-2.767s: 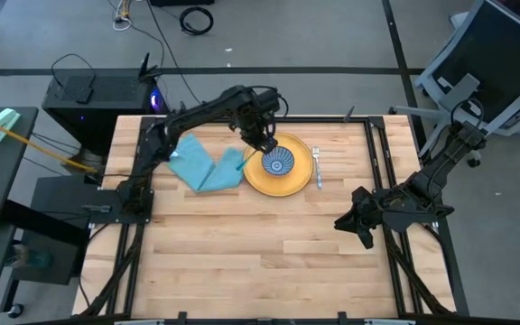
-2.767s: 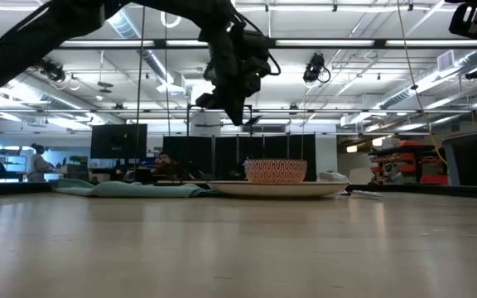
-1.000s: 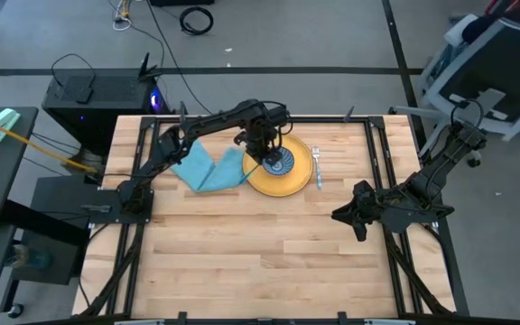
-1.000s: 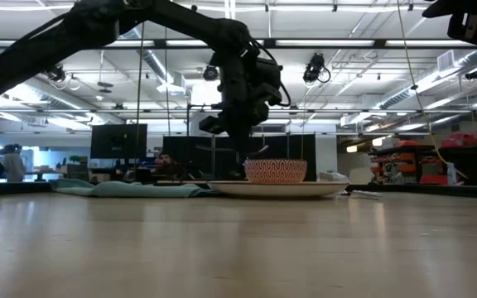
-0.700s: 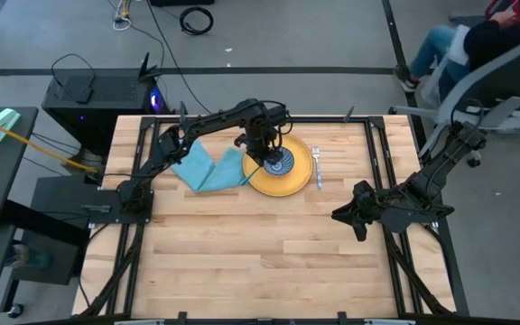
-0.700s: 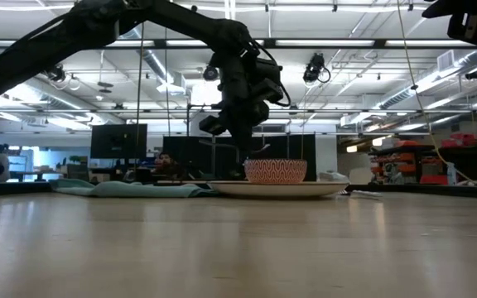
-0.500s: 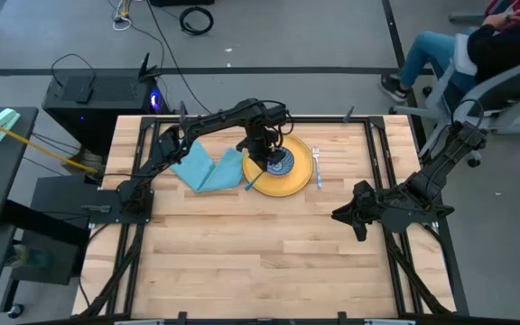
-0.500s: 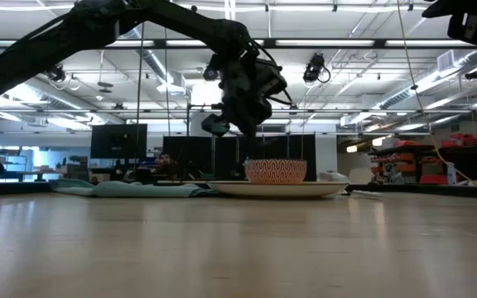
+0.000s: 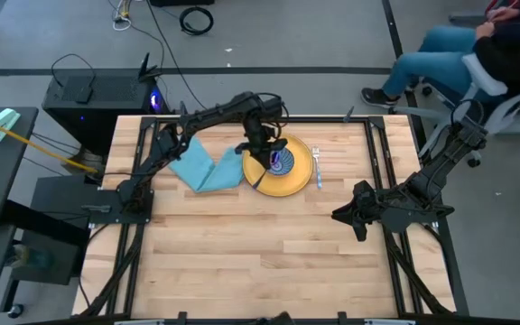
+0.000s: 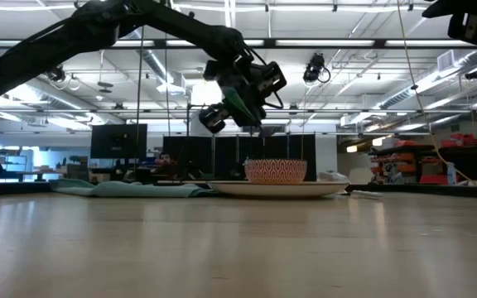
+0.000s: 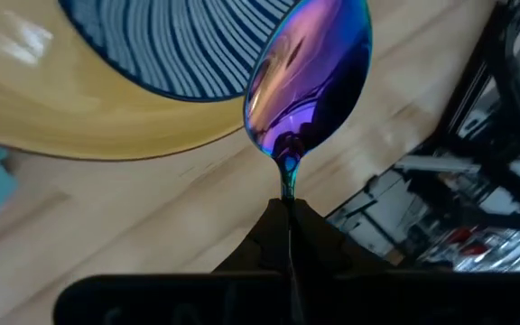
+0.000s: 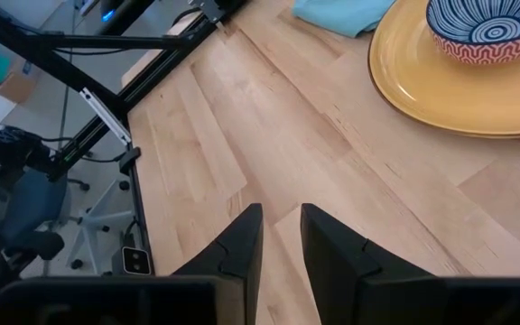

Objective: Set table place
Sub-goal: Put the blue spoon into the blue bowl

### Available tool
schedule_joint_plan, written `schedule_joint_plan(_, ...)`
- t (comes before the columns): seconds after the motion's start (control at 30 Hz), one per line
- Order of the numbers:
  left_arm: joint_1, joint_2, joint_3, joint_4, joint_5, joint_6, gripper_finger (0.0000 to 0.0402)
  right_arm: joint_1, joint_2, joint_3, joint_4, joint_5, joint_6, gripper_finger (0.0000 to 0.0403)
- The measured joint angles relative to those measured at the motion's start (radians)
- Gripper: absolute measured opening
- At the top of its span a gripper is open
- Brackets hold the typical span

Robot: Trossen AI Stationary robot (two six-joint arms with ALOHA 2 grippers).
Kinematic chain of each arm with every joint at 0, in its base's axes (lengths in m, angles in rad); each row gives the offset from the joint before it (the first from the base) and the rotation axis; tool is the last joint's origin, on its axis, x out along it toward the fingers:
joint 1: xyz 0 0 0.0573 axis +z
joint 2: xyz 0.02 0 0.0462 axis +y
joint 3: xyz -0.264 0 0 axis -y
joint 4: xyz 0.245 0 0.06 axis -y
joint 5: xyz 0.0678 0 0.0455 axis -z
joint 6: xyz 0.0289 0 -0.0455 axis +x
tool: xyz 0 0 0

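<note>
A yellow plate (image 9: 298,179) lies on the wood table (image 9: 260,253) toward its far edge, with a blue patterned bowl (image 9: 283,162) standing on it. A silver fork (image 9: 317,168) lies right of the plate and a light blue napkin (image 9: 206,168) left of it. My left gripper (image 9: 260,152) hovers above the plate's left side, shut on a purple-headed spoon (image 11: 310,77). In the low view it (image 10: 243,98) hangs tilted above the bowl (image 10: 276,171). My right gripper (image 9: 348,217) waits at the table's right side, its fingers a narrow gap apart and empty (image 12: 281,239). My left gripper pinches the spoon by its thin neck (image 11: 288,185), just behind the head, between its two shut fingers. The purple head sticks out past the fingertips, over the bowl's edge (image 11: 188,54) and the plate (image 11: 79,117). The spoon is lifted clear; the thin handle shows in the gripper (image 10: 237,101).
Black metal rails (image 9: 382,181) edge the table on both sides. A person sits on a chair (image 9: 504,54) beyond the far right corner. A black box (image 9: 97,95) stands off the far left corner. The table's near half is bare wood.
My left gripper has shifted a little above the plate and tipped, keeping hold of the spoon, whose head now points over the bowl. The person on the chair has come into view at the far right.
</note>
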Motion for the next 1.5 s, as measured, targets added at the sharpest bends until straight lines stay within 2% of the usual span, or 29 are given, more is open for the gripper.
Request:
schedule_joint_plan(0.3, 0.008, 0.02, 0.001, -0.039, -0.032, -0.065, 0.0004, 0.0, 0.0, 0.0, 0.0, 0.0, -0.05, 0.0085)
schedule_joint_plan(0.77, 0.009, 0.095, 0.002, -0.041, -0.014, -0.135, 0.0004, 0.0, 0.001, 0.0, -0.002, 0.0, -0.053, 0.0085)
schedule_joint_plan(1.13, 0.027, 0.098, 0.0, -0.153, -0.008, -0.112, 0.0004, -0.001, 0.001, 0.0, -0.001, 0.0, -0.055, 0.0085)
schedule_joint_plan(1.5, 0.018, 0.099, 0.032, -0.122, 0.009, -0.115, 0.0004, -0.001, 0.001, 0.0, -0.001, 0.0, -0.079, 0.0085)
